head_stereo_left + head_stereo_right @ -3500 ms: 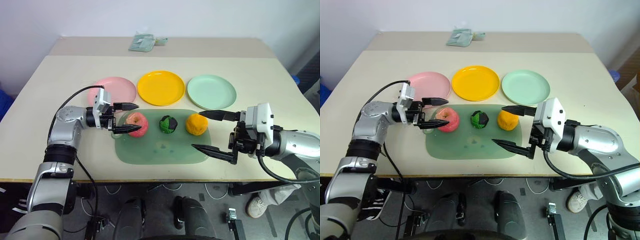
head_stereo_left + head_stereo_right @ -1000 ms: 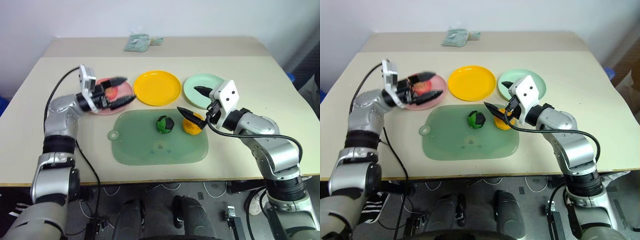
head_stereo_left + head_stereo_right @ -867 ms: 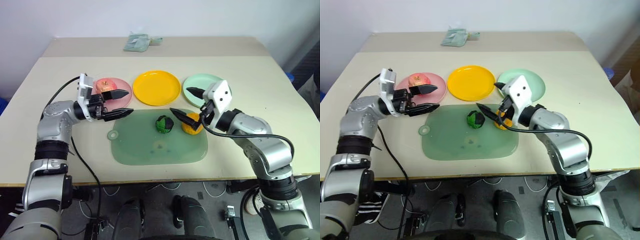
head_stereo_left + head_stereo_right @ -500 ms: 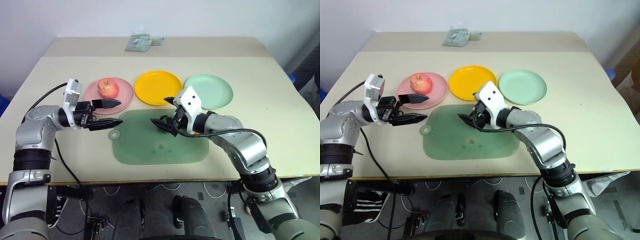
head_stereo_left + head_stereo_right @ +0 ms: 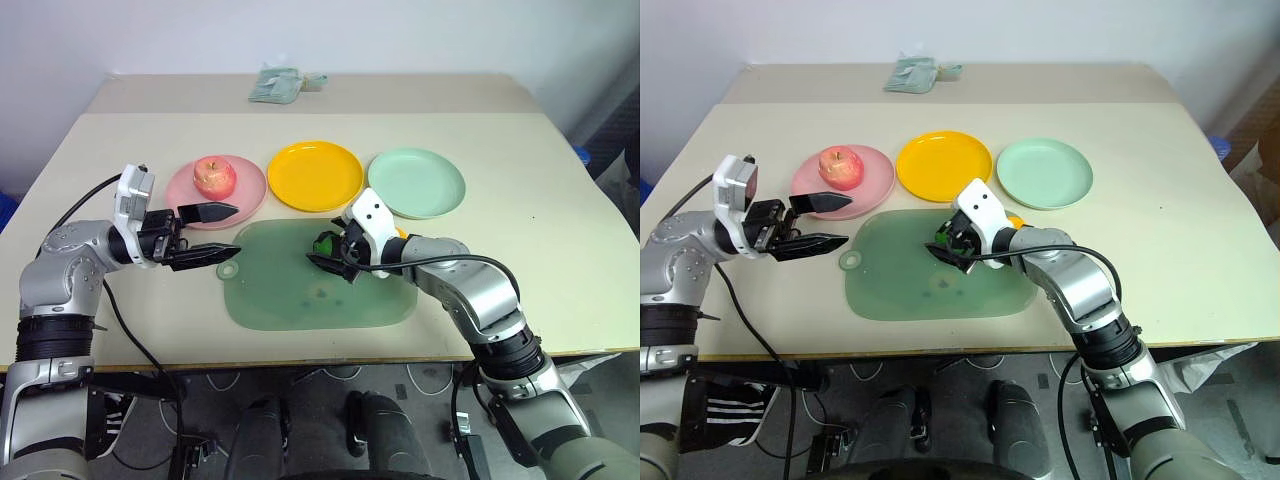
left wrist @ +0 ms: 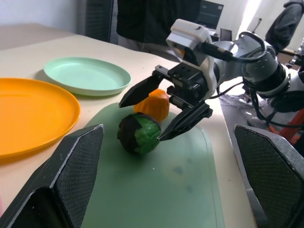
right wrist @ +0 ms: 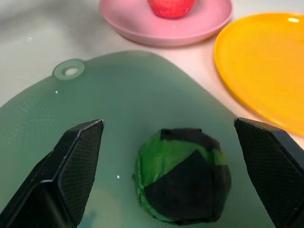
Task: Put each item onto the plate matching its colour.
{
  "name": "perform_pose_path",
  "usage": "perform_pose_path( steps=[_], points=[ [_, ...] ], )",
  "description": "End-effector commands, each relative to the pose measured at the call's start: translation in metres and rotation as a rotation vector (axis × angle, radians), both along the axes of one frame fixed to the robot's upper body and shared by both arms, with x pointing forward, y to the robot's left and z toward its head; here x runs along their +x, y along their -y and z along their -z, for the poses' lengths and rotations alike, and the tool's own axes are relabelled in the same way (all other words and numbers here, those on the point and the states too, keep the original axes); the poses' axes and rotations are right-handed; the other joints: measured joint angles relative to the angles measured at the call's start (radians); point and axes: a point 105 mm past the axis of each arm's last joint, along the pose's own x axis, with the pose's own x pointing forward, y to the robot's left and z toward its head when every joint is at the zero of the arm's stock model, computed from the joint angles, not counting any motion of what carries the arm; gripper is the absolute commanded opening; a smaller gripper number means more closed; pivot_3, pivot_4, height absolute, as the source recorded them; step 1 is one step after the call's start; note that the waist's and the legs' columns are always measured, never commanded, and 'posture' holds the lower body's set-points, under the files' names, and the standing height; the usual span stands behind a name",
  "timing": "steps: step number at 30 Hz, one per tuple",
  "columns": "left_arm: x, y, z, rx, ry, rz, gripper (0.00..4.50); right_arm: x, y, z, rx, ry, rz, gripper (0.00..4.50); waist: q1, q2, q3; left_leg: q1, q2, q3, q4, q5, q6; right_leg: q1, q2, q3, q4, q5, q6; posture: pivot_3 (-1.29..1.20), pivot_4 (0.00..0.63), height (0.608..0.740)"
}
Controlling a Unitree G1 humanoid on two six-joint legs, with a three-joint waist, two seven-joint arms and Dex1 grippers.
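Observation:
The red-pink apple (image 5: 213, 176) rests on the pink plate (image 5: 245, 192). The yellow plate (image 5: 315, 175) and the mint green plate (image 5: 416, 183) are bare. My left gripper (image 5: 236, 230) hangs open and empty just left of the green mat (image 5: 300, 300), in front of the pink plate. The green-and-black ball (image 6: 138, 134) lies on the mat, and my right gripper (image 7: 167, 123) is open with one finger on either side of it, not touching. Close behind that gripper sits the orange fruit (image 6: 154, 104), partly covered in the eye views.
A crumpled pale green packet (image 5: 283, 84) lies at the table's far edge. The mat has a small hole (image 5: 228, 270) at its left corner, near my left fingertips. Bare tabletop (image 5: 540, 250) spreads to the right of the plates.
The left gripper let the apple go on the pink plate and drew back towards me, open. The right gripper swung left from the orange fruit and sank around the ball.

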Motion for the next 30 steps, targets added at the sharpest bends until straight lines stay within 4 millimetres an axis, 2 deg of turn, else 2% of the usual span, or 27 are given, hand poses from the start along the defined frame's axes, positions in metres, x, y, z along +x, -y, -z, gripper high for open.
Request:
perform_pose_path(
  steps=[1, 11, 24, 27, 30],
  points=[
    [-0.004, -0.002, -0.013, 0.003, 0.064, 0.010, 4.46, 0.001, -0.001, -0.003, -0.023, 0.031, -0.002, 4.50, -0.001, 0.000, 0.000, 0.000, 0.000, 0.000, 0.000, 0.000, 0.000, 0.000, 0.000, 0.000, 0.000, 0.000, 0.000, 0.00, 0.150, 0.740],
    [-0.002, -0.004, -0.007, 0.038, 0.090, 0.014, 4.46, 0.001, 0.003, 0.009, -0.066, 0.019, 0.006, 4.50, -0.001, 0.000, 0.000, 0.000, 0.000, 0.000, 0.000, 0.000, 0.000, 0.000, 0.000, 0.000, 0.000, -0.001, -0.002, 0.00, 0.150, 0.740],
    [0.001, -0.005, -0.007, 0.037, 0.116, 0.006, 4.46, 0.002, 0.008, 0.011, -0.075, 0.022, 0.021, 4.50, -0.001, 0.000, 0.000, 0.000, 0.000, 0.000, 0.000, 0.000, 0.000, 0.000, 0.000, 0.000, 0.000, -0.001, -0.002, 0.00, 0.150, 0.740],
    [0.001, -0.005, -0.007, 0.036, 0.118, 0.005, 4.50, 0.001, 0.008, 0.012, -0.075, 0.021, 0.022, 3.67, 0.000, 0.000, 0.000, 0.000, 0.000, 0.000, 0.000, 0.000, 0.000, 0.000, 0.000, 0.000, 0.000, -0.001, -0.002, 0.00, 0.150, 0.740],
    [0.002, -0.005, -0.007, 0.041, 0.120, 0.002, 4.50, 0.002, 0.010, 0.011, -0.084, 0.033, 0.027, 3.67, -0.001, 0.000, 0.000, 0.000, 0.000, 0.000, 0.000, 0.000, 0.000, 0.000, 0.000, 0.000, 0.000, -0.001, -0.002, 0.00, 0.150, 0.740]
  ],
)
